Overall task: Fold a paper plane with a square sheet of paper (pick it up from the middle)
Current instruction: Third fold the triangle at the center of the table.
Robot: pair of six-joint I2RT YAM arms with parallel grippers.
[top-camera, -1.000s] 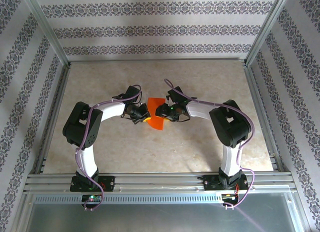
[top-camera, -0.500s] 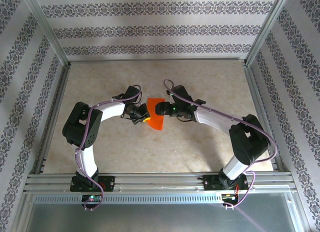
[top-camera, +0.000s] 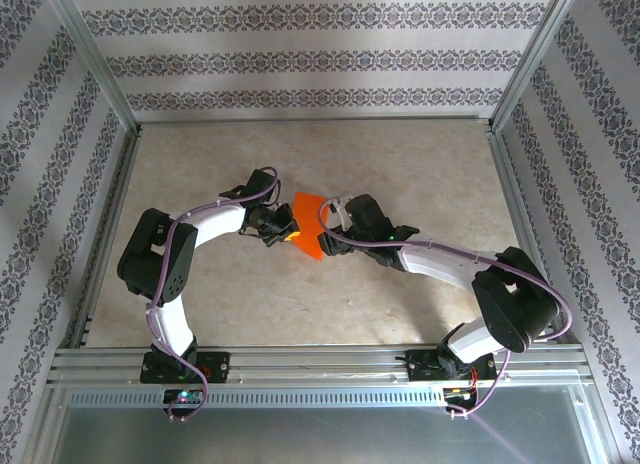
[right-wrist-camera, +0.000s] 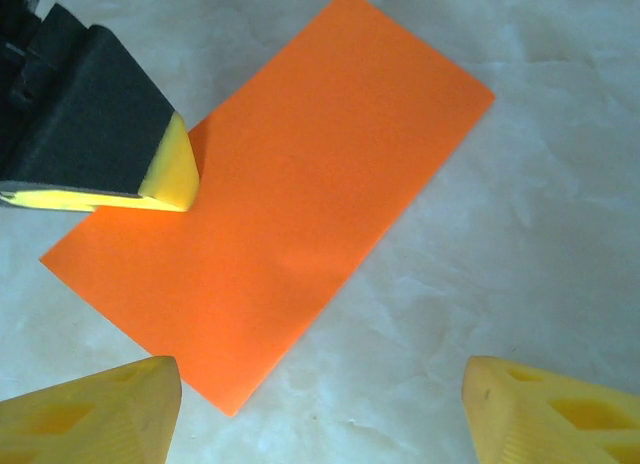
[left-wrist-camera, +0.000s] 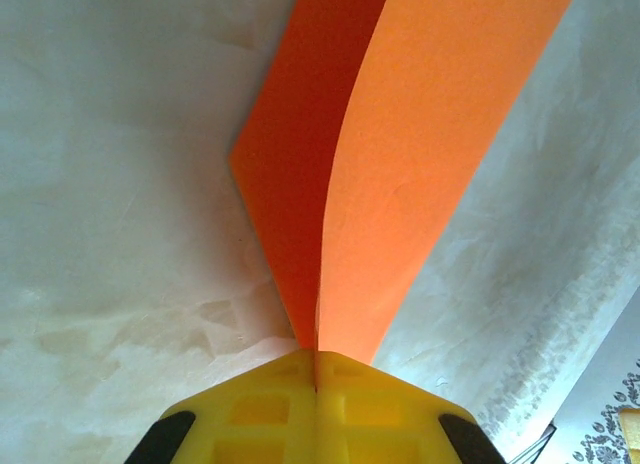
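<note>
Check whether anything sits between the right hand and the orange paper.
Nothing visible does. The open right hand faces the paper with no object between them. The left hand pinches one edge of it, off to the side.

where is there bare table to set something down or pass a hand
Free: the far half of the table, between the orange paper and the back wall, and the near stretch between the paper and the front rail. Crowded: the centre, where the left hand pinches the paper and the open right hand hovers over it.
</note>
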